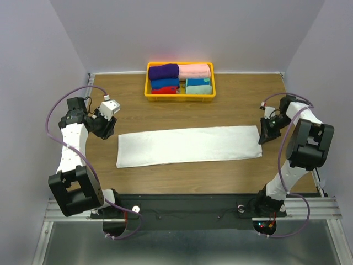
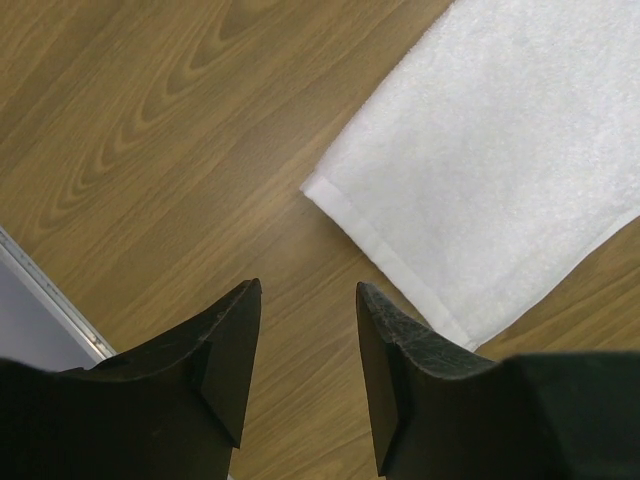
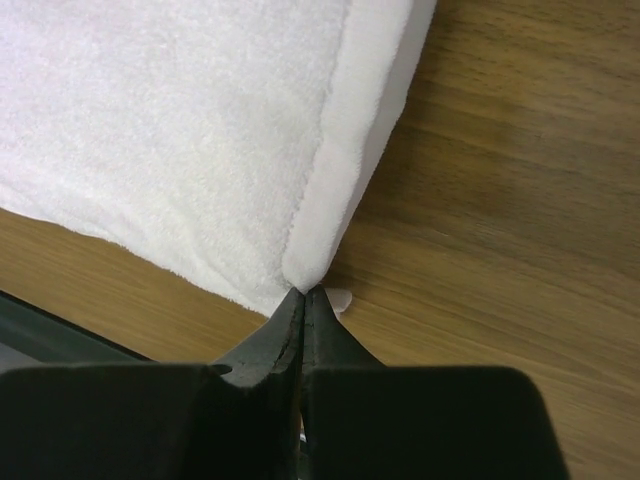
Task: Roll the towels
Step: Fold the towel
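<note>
**Towel position.** White towel (image 1: 187,145) lay flat as one long strip across mid table (image 1: 237,105), L end near the L arm, R end by the R arm. No roll started. Yellow basket (image 1: 146,83) at the far edge held rolled towels (image 1: 164,72), well apart from the work.

**Tools.**
- L gripper (image 2: 308,292) was released, jaws spread. It hung over bare wood just beside the towel's L corner, not touching cloth.
- R gripper (image 3: 303,298) was clenched, fingers pressed together, tips against the towel's R-end corner. The edge there looked thick and slightly raised. Whether any cloth was caught between the fingers could not be told; at most a sliver.

**Risks (judgement).**
1. Weak hold at R. If only the corner tip was nipped, a lift or turn-over would prob. pull it free and the end would flop back flat.
2. One-corner grip. Rolling from a single corner would likely skew the first turn, giving a cone-shaped roll, not a cylinder.
3. L end unsecured. With L gripper off the cloth, any push from R would prob. slide the whole strip over the smooth wood instead of curling it.
4. Tips low at R. Closed fingers so near the wood might scrape or snag when driven fwd.
</note>
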Robot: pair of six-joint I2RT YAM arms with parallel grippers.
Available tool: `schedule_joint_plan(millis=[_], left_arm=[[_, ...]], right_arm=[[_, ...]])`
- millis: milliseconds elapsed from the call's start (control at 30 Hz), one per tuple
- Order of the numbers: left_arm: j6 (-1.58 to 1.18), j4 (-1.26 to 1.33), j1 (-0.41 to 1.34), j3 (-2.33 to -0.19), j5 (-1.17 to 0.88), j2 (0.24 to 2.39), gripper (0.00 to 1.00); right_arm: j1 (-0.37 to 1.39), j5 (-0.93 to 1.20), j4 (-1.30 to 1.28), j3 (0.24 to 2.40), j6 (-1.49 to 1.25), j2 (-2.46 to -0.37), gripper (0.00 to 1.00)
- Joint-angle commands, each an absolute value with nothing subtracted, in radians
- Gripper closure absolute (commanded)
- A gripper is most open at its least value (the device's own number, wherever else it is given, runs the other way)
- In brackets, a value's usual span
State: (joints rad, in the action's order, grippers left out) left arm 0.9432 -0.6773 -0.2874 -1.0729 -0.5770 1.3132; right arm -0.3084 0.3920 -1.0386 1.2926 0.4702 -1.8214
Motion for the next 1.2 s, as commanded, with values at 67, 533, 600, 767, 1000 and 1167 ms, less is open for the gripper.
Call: schedule_joint_plan(millis=[67, 533, 600, 767, 1000, 1167], left_arm=[[0.934, -0.669, -0.279, -1.080, -0.614, 1.296, 0.45], [0.962, -0.672, -0.279, -1.057, -0.617, 1.270, 0.45], [0.962, -0.670, -0.279, -1.055, -0.617, 1.272, 0.45], [0.965, -0.666, -0.279, -1.054, -0.612, 1.272, 0.45], [0.951, -0.644, -0.278, -1.043, -0.621, 1.278, 0.45], [0.953, -0.640, -0.281, -1.039, -0.621, 1.278, 0.45]], right_arm=[[-0.295, 0.408, -1.097, 1.322, 0.496, -1.851, 0.99], [-0.295, 0.265, -0.954, 1.270, 0.361, -1.896, 0.44], [-0.295, 0.279, -0.945, 1.261, 0.357, -1.910, 0.47], [-0.293, 0.379, -0.960, 1.236, 0.362, -1.921, 0.55], [-0.293, 0.445, -1.002, 1.241, 0.365, -1.933, 0.96], [-0.295, 0.454, -1.052, 1.336, 0.377, -1.881, 0.99]])
